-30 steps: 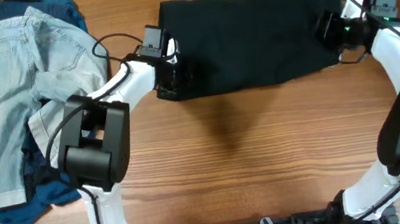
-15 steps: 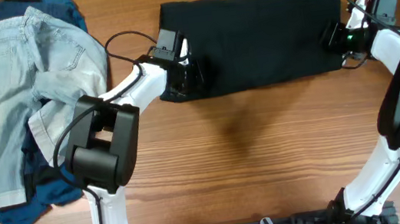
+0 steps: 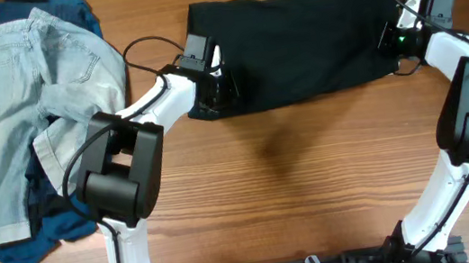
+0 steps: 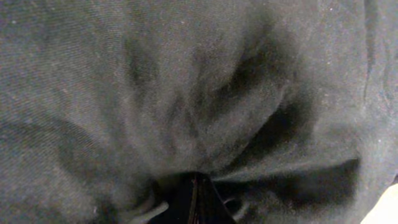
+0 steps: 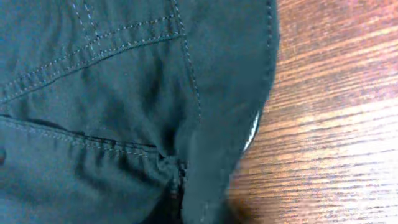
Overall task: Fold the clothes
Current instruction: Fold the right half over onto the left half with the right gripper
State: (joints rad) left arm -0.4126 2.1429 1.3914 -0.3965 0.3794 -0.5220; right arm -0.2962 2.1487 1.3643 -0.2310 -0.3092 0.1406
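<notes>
The black shorts (image 3: 305, 45) lie spread flat across the far middle of the table. My left gripper (image 3: 218, 86) is shut on their left edge. In the left wrist view bunched black cloth (image 4: 186, 93) fills the frame and puckers into the closed jaws (image 4: 194, 202). At the shorts' right edge my right gripper (image 3: 388, 38) is also shut. In the right wrist view a stitched fold of the shorts (image 5: 124, 93) is pinched between the jaws (image 5: 180, 186), with bare wood to the right.
A heap of other clothes sits at the far left: light-blue denim (image 3: 23, 114) on top and dark-blue pieces (image 3: 31, 244) under it. The wooden table (image 3: 314, 184) shows in front of the shorts. Both arm bases stand at the near edge.
The right gripper has closed on the shorts' right edge. The left gripper shifted a little to the right with its pinch of cloth, then held still.
</notes>
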